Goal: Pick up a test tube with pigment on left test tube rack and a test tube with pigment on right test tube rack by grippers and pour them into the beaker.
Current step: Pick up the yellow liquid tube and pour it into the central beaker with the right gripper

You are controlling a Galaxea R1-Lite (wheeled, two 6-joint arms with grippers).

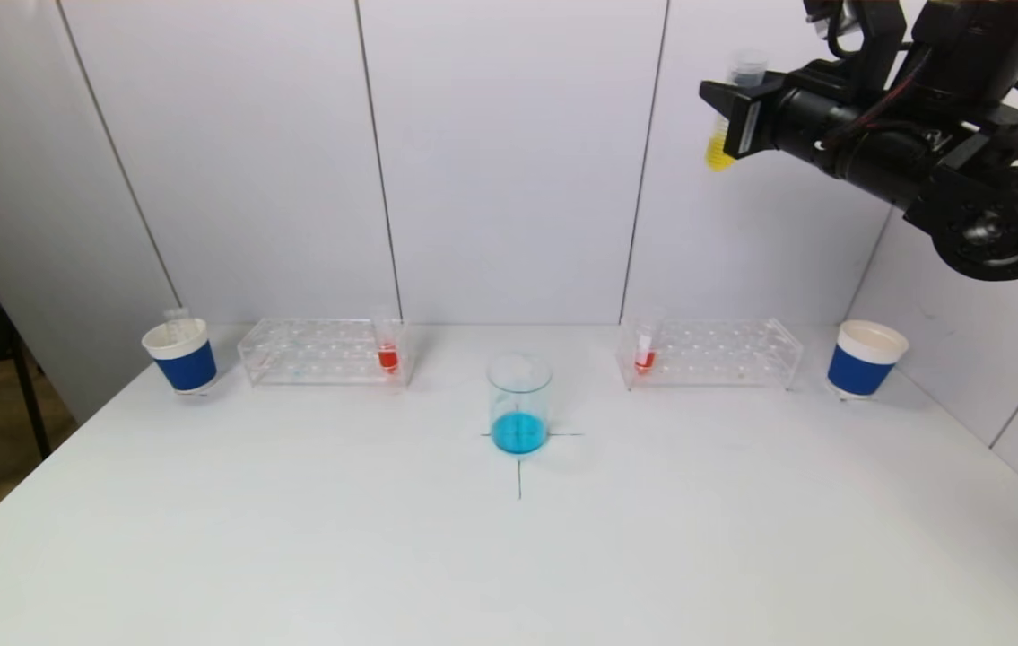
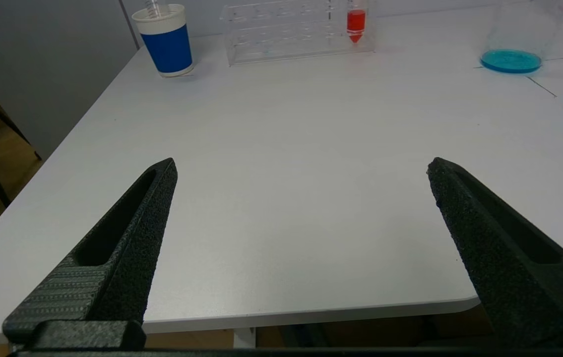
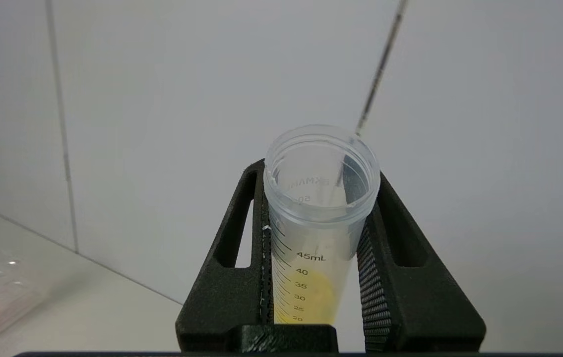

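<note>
My right gripper (image 1: 735, 112) is raised high at the upper right, shut on a clear test tube with yellow pigment (image 1: 721, 148); the tube (image 3: 318, 218) stands upright between the fingers (image 3: 256, 208). The beaker (image 1: 519, 404) holds blue liquid at the table's middle. The left rack (image 1: 322, 352) holds a tube of red pigment (image 1: 387, 354). The right rack (image 1: 710, 353) holds a tube of red pigment (image 1: 645, 357). My left gripper (image 2: 301, 166) is open and empty, low over the table's front left edge; it is out of the head view.
A blue and white paper cup (image 1: 181, 355) with an empty tube in it stands left of the left rack. Another such cup (image 1: 865, 358) stands right of the right rack. Grey wall panels close the back and right.
</note>
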